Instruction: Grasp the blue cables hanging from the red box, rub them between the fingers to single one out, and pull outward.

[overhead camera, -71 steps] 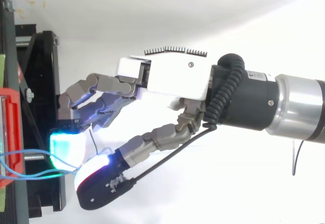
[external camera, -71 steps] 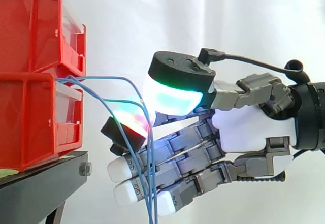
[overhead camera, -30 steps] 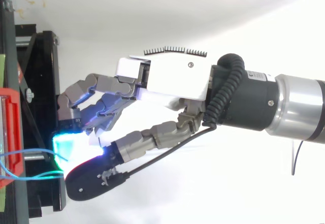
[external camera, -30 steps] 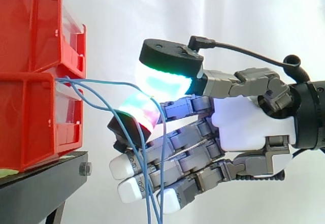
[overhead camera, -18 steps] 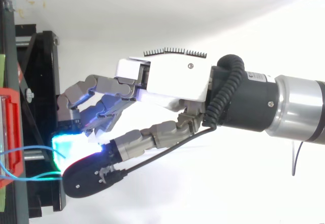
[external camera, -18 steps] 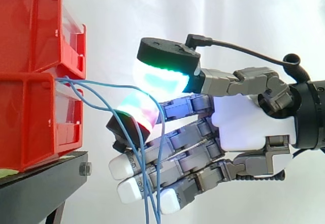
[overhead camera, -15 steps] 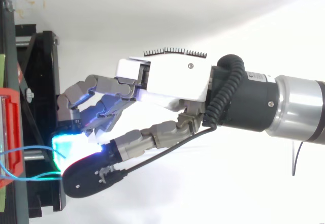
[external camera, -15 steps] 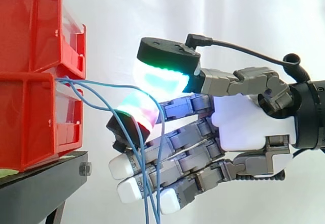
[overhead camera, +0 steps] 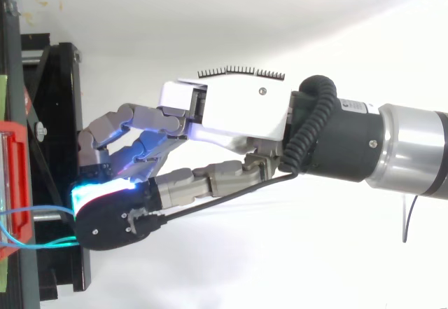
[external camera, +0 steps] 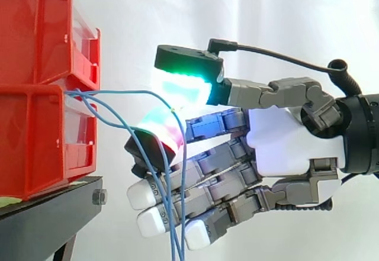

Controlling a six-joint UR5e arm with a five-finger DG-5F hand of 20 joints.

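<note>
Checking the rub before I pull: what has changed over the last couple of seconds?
The hand's thumb pad has slid toward the red bins and swung in over the red-glowing finger pad, closing their gap in the top view. The top strand of the blue cables now bends at that pinch and drops straight. The other fingers and bins stayed put.

Side view: close, level, facing across the red bins (external camera: 35,125) and hand (external camera: 290,148). Top view: close, looking down on both.
</note>
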